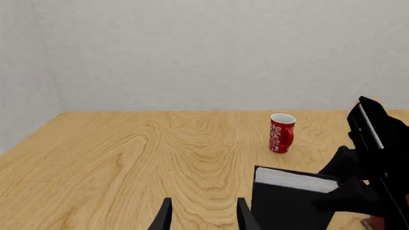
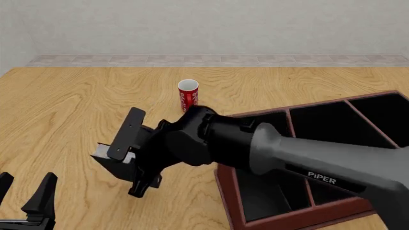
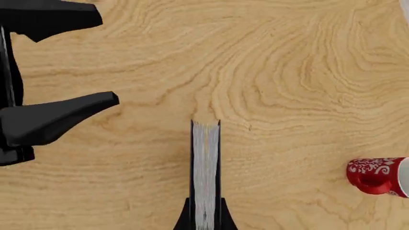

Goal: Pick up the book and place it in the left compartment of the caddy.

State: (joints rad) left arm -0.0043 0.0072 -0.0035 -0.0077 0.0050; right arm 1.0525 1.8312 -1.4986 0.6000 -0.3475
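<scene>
Here the right gripper pinches the book between its two black fingers, its page edges showing white. In the front view most of the book is hidden behind the gripper and its wrist; only a grey-white sliver and a dark corner show at the left of the fingers. The right wrist view shows it better: the book runs straight out from between the fingertips, a narrow band of pages between two thin black covers, with the wooden table behind it. Whether it touches the table or is lifted clear cannot be told.

The caddy sits on the right side of the table, and the right arm crosses in front of it, covering much of its near left part. The left compartment is seen only in part as a black-lined strip under the arm. The book is outside the caddy, to its left.

The left gripper is low at the near left corner, cut off by the frame edge, its fingers spread and holding nothing. A red cup stands upright further back, well apart from the book
</scene>
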